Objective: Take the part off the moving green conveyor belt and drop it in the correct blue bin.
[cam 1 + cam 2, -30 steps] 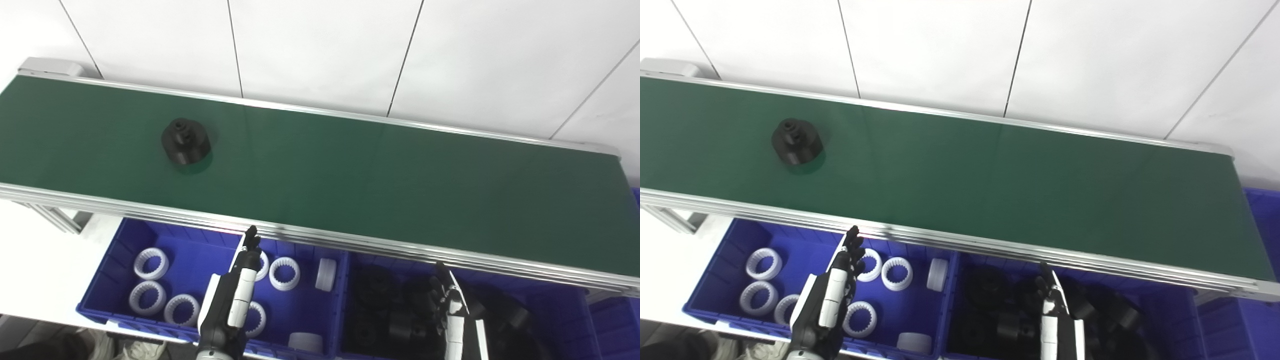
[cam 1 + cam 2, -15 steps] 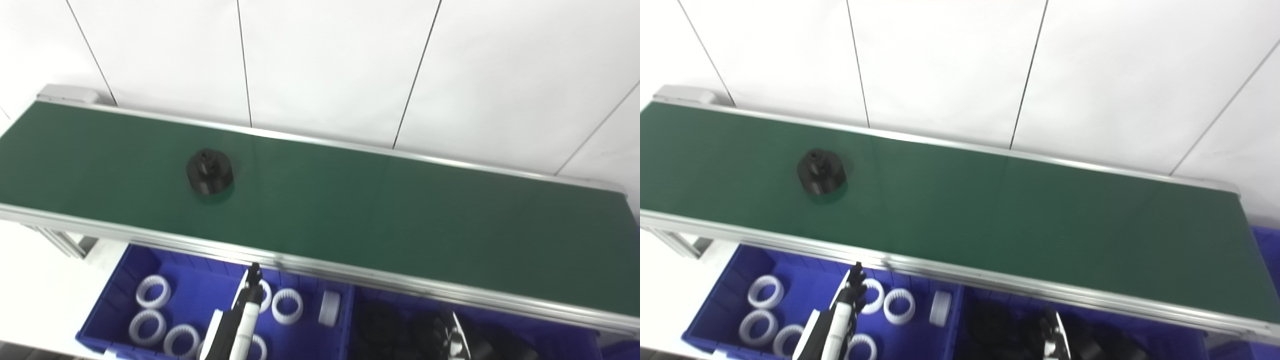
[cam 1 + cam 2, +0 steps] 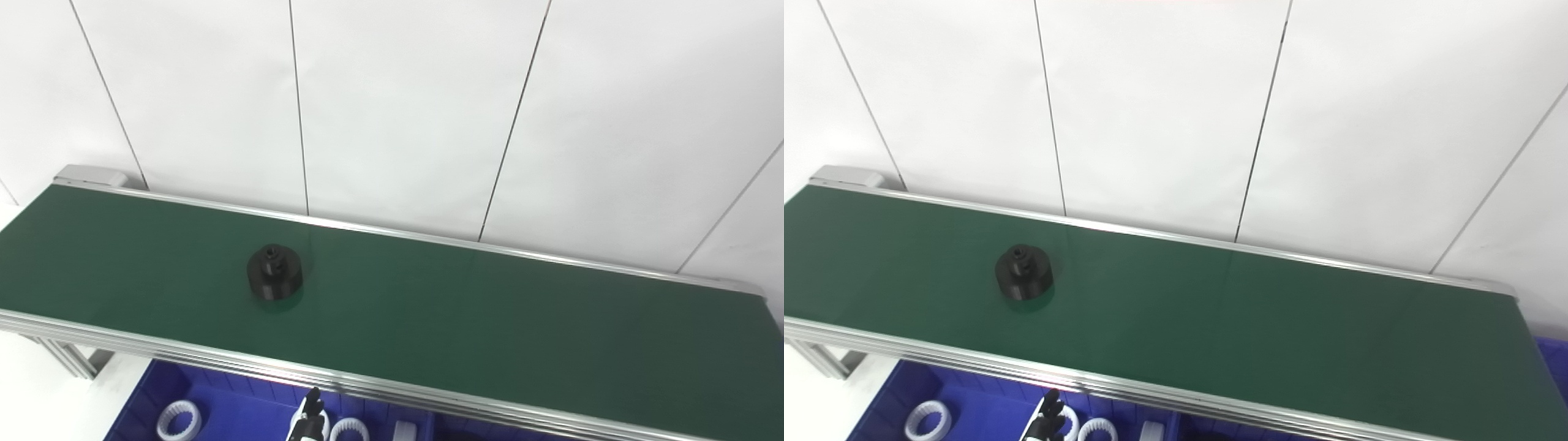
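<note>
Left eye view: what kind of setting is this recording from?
Likely a factory-style parts-sorting station. A long green conveyor belt with aluminium rails carries a single black part, and a blue bin holding white rings sits below its near edge.

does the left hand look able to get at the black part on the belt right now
Probably yes. The black part sits alone on the green conveyor belt, nothing over it; the left hand is below the near rail, so it must rise over that first.
</note>
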Controlling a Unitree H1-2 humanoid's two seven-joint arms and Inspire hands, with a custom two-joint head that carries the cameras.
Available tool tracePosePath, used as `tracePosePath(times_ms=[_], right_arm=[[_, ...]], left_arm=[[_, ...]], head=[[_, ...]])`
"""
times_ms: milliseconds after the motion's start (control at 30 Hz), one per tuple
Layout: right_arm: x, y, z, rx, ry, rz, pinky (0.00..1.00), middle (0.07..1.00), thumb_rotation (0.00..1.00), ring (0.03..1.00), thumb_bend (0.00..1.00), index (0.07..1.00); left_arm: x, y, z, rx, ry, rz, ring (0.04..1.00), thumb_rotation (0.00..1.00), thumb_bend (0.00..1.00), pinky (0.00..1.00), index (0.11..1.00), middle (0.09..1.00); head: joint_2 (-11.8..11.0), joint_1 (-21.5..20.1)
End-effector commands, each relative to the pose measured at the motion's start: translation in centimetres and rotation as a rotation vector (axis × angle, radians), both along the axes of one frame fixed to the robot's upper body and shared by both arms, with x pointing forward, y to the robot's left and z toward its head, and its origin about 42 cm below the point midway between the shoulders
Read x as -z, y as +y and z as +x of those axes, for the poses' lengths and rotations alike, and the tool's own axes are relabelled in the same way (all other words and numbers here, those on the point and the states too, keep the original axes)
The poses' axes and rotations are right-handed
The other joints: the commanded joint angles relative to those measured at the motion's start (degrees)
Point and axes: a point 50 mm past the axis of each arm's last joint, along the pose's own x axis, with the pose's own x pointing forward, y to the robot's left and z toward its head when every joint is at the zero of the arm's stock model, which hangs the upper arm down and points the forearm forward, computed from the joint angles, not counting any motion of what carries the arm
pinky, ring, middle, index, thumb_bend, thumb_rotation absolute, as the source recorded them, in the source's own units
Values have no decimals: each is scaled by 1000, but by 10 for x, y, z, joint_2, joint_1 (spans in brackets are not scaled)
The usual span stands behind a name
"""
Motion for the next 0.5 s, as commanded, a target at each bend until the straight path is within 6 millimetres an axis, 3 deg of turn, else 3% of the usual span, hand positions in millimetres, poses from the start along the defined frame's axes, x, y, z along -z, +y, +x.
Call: tracePosePath(times_ms=[0, 167, 200, 333, 467], right_arm=[[-7, 3, 7, 5, -72, -8, 915, 952, 1000, 923, 726, 917], [-11, 1, 10, -20, -103, -34, 898, 958, 961, 921, 720, 919], [-13, 1, 11, -26, -109, -44, 872, 958, 882, 916, 769, 921], [-33, -4, 15, -39, -146, -123, 790, 961, 757, 899, 909, 933], [-54, -8, 24, -70, -224, -256, 752, 951, 683, 886, 905, 935]], left_arm=[[-8, -4, 7, 0, -67, -24, 1000, 973, 551, 1000, 1000, 1000], [-10, -3, 9, 1, -68, -24, 1000, 972, 569, 1000, 1000, 1000], [-11, -3, 9, 2, -69, -23, 1000, 977, 574, 1000, 1000, 1000], [-13, -3, 12, 12, -75, -28, 1000, 987, 567, 1000, 1000, 1000], [-15, -3, 15, 22, -74, -28, 1000, 996, 554, 1000, 1000, 1000]], head=[[2, -2], [12, -9], [12, -9], [30, -20], [44, -16]])
